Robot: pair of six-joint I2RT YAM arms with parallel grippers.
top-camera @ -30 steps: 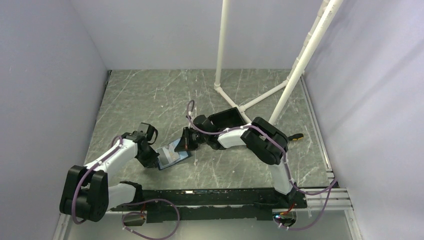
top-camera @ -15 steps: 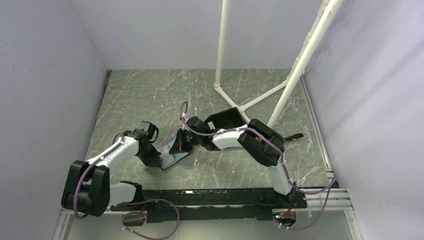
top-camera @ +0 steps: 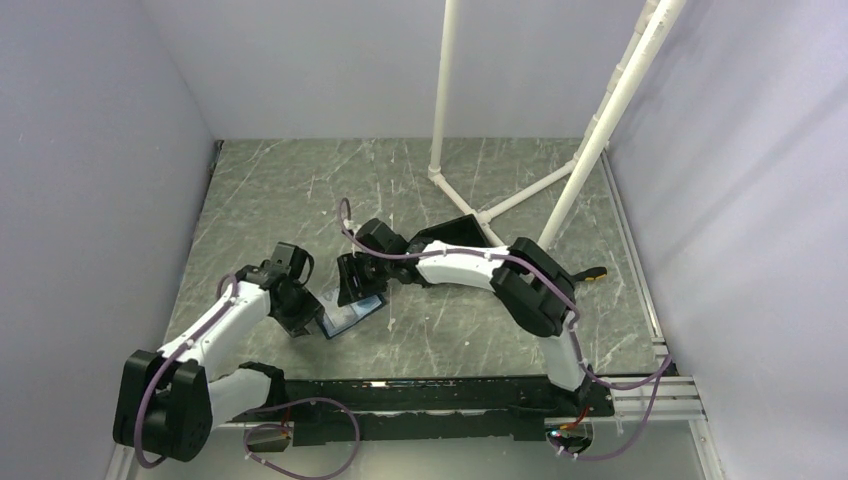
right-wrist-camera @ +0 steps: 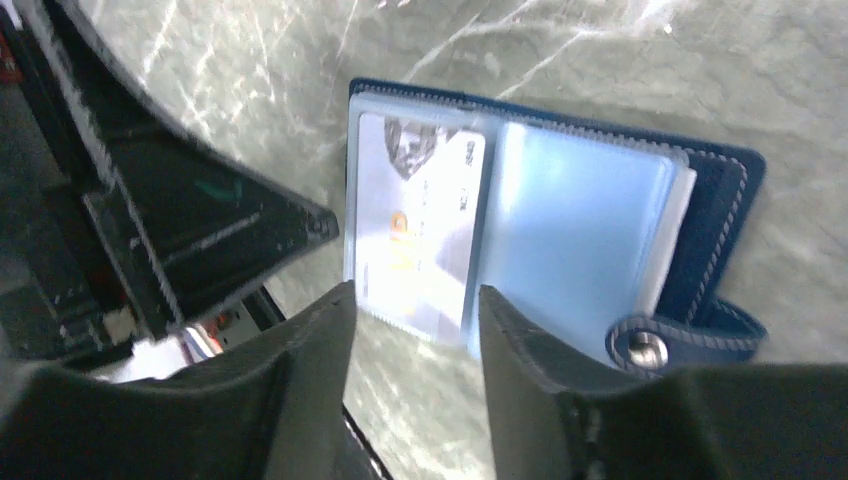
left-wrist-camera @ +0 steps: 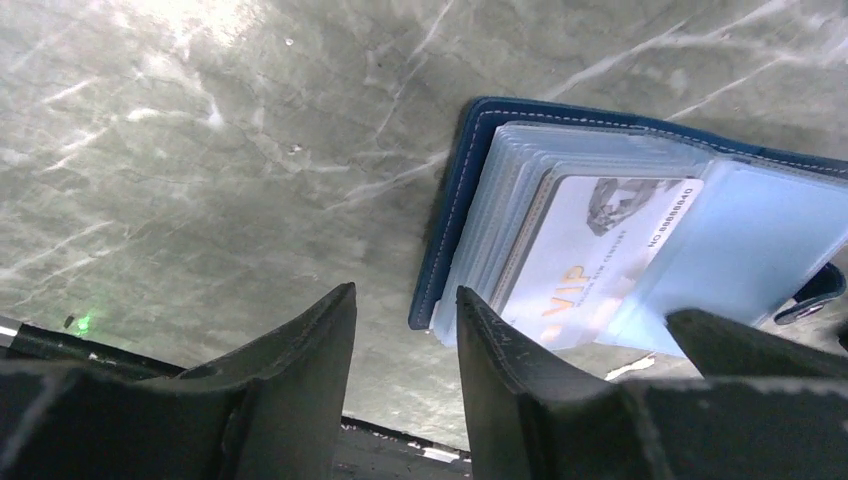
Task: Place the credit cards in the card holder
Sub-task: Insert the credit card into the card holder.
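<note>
Left wrist: card (left-wrist-camera: 600,262) in holder (left-wrist-camera: 452,195), claws empty

Holder lies open and flat on the table (left-wrist-camera: 200,150), between the two claws. Its clear sleeves are fanned. One whitish card with gold "VIP" print sits in the front sleeve. Cannot tell whether it is pushed fully home. No second card shows in any view.

Left gripper (left-wrist-camera: 405,293): jaws a little apart, nothing between them, just beside the holder's corner. Contact with the holder not discernible.

Right gripper (right-wrist-camera: 417,288): jaws parted, nothing gripped, hovering over the card's free edge. Snap strap (right-wrist-camera: 650,345) lies off to one side.

Judgement: this is the insertion step for this card, at or near its end. The next move calls for checking that the card is seated. If it is not, give a light push along the sleeve, with the left claw steadying the holder so it does not slide. After that, locate any other card, since none is in sight.
</note>
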